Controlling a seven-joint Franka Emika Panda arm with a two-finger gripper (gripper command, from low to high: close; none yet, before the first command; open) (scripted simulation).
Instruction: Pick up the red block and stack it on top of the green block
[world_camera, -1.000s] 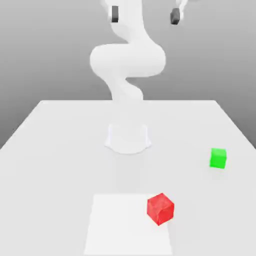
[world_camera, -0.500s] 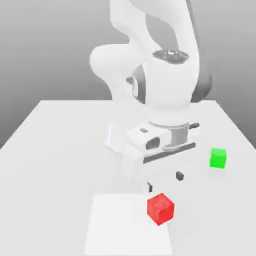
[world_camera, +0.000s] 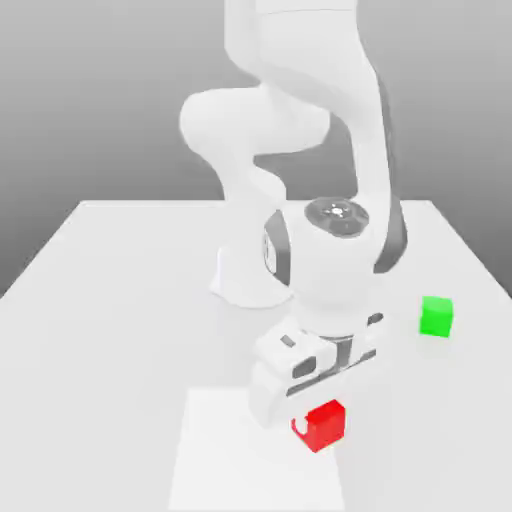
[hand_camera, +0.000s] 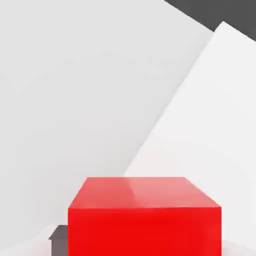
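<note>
Now pincer (world_camera: 318, 412) lower, astride red block (world_camera: 324, 425)

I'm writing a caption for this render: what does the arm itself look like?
A glossy white arm of rounded, tube-like segments with dark grey joint bands. A round grey cap tops the wrist. The white, boxy hand carries small dark fingers. No cables visible.

The gripper (world_camera: 318, 408) sits low right over the red block (world_camera: 323, 427). The green block (world_camera: 436, 316) stands well apart at two o'clock, with bare table (world_camera: 120, 300) between them.
</note>
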